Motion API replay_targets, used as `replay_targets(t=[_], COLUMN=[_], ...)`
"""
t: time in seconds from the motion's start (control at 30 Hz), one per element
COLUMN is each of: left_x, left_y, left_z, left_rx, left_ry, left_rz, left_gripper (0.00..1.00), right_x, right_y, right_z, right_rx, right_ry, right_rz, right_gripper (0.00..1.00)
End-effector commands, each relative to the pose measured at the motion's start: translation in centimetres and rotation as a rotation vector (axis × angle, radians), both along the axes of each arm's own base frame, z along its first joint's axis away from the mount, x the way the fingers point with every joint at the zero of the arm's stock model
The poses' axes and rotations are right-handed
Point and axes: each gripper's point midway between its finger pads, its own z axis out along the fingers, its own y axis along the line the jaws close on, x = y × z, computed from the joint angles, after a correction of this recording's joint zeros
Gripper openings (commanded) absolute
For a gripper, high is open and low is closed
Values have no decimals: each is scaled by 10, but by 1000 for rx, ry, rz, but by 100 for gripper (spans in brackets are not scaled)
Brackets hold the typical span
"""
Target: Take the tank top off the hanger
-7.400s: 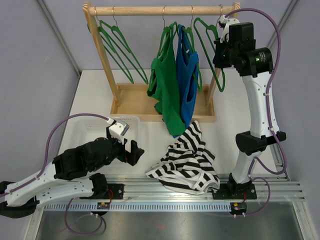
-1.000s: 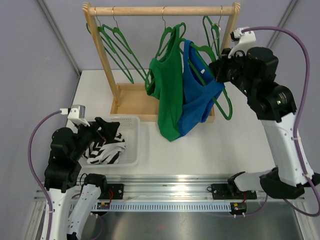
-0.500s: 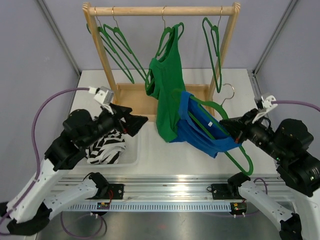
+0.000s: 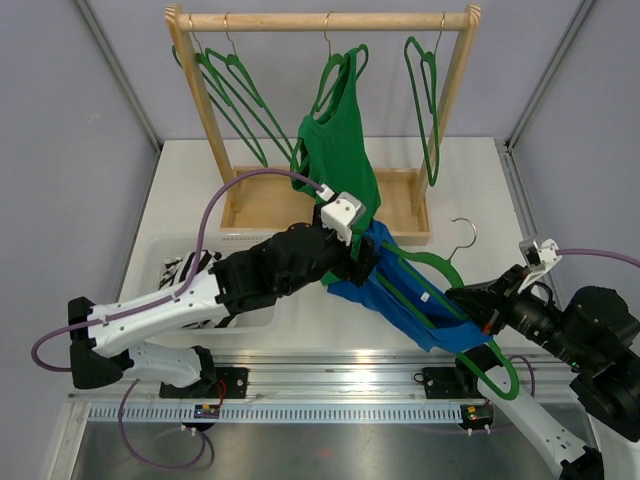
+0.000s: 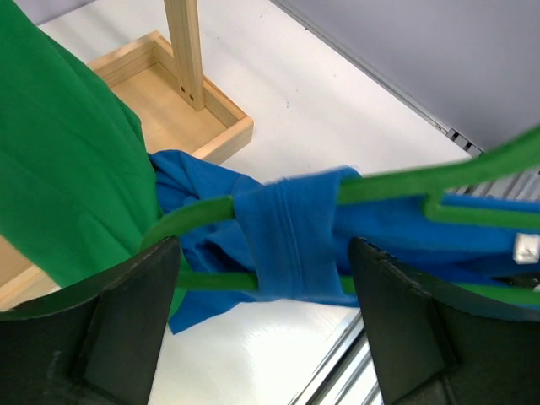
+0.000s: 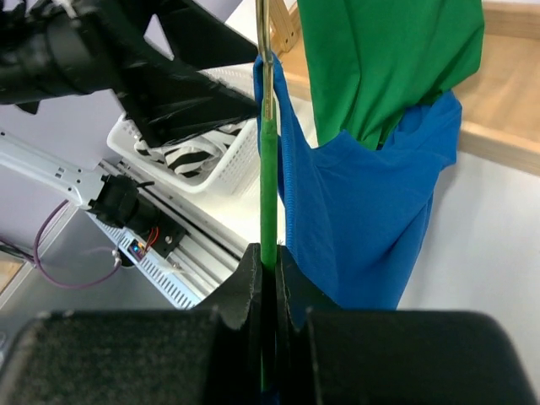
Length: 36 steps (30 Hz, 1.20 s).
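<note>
A blue tank top [image 4: 400, 300] hangs on a green hanger [image 4: 440, 268] that is off the rail and held well above the table's front right. My right gripper [image 4: 478, 308] is shut on the hanger's thin bar [image 6: 267, 169], and blue cloth [image 6: 363, 219] drapes beside its fingers. My left gripper [image 4: 365, 262] has reached in at the top's upper left end. In the left wrist view its jaws [image 5: 266, 316] stand open on either side of the blue shoulder strap [image 5: 291, 236] wrapped over the hanger arm [image 5: 405, 179], and neither touches the strap.
The wooden rack [image 4: 320, 20] at the back carries a green tank top [image 4: 340, 150] and empty green hangers [image 4: 235, 95] [image 4: 425, 90]. A white basket [image 4: 165, 250] holding a striped garment [image 4: 178, 268] sits at the left, partly hidden under my left arm.
My left arm swung from the basket across to the blue top and now straddles its strap. My right gripper carried the hanger a little lower and nearer.
</note>
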Motion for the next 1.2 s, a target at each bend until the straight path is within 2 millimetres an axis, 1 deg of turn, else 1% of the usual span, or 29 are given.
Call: replay_targets(t=[0.0, 0.03, 0.1, 0.2, 0.23, 0.37, 0.47, 0.5, 0.53, 0.57, 0.6, 0.63, 0.67, 0.7, 0.73, 0.77, 0.8, 0.83, 0.87, 0.9, 0.97, 1.0, 1.03, 1.07, 1.1, 1.17], left_x=[12, 13, 14, 16, 16, 16, 17, 19, 21, 27, 31, 33, 43, 48, 54, 57, 67, 69, 75, 76, 79, 79, 78, 78, 76, 68], left_y=[-12, -15, -21, -27, -29, -33, -32, -30, -27, -19, -12, -4, 13, 25, 45, 60, 77, 89, 109, 117, 134, 138, 142, 144, 145, 135], left_z=[48, 46, 40, 32, 30, 28, 26, 26, 24, 21, 19, 20, 16, 14, 14, 4, 1, -14, -10, -13, -20, -22, -27, -29, -30, -33], left_rx=[-135, -132, -122, -110, -107, -109, -104, -99, -90, -72, -63, -71, -51, -45, -72, -50, -63, -69, -101, -113, -119, -117, -102, -99, -95, -101], left_ry=[-77, -73, -69, -62, -60, -55, -52, -53, -51, -52, -51, -44, -49, -47, -33, -10, 11, 53, 60, 71, 94, 104, 123, 131, 137, 162], left_rz=[40, 37, 32, 29, 30, 18, 29, 44, 63, 117, 152, 194, 290, 342, 443, 489, 548, 585, 634, 653, 687, 699, 705, 708, 699, 618], left_gripper=[78, 70, 59, 47, 43, 42, 24, 14, 7, 5, 0, 0, 0, 0, 0, 0, 0, 0, 0, 0, 0, 0, 0, 0, 0, 0], right_x=[-16, -16, -18, -20, -20, -16, -13, -12, -11, -10, -8, -7, -6, -6, -8, -9, -13, -21, -25, -36, -47, -56, -59, -62, -61, -54], right_y=[-2, -6, -10, -10, -9, -9, -8, -8, -9, -9, -10, -11, -11, -10, -9, -6, -4, 2, 5, 10, 14, 16, 16, 14, 11, 8], right_z=[4, 0, -1, 0, 0, -4, -5, -5, -6, -8, -10, -14, -20, -23, -28, -32, -33, -34, -33, -31, -25, -22, -20, -15, -9, -3], right_rx=[46, 36, 30, 30, 29, 20, 9, 7, -3, -11, -21, -41, -56, -62, -77, -85, -86, -90, -89, -76, -76, -66, -77, -76, -74, -62], right_ry=[-6, -1, -8, -2, -3, 1, 3, 3, -2, 1, 4, 11, 23, 33, 41, 51, 51, 48, 34, 27, -25, -49, -84, -114, -159, -206], right_rz=[21, 0, -14, -5, -2, -10, -8, -9, -15, -18, -26, -27, -28, -19, 0, 21, 45, 108, 147, 210, 283, 329, 350, 356, 334, 287], right_gripper=[0, 0, 0, 0, 0, 0, 0, 0, 0, 0, 0, 0, 0, 0, 0, 0, 0, 0, 0, 0, 0, 0, 0, 0, 0, 0])
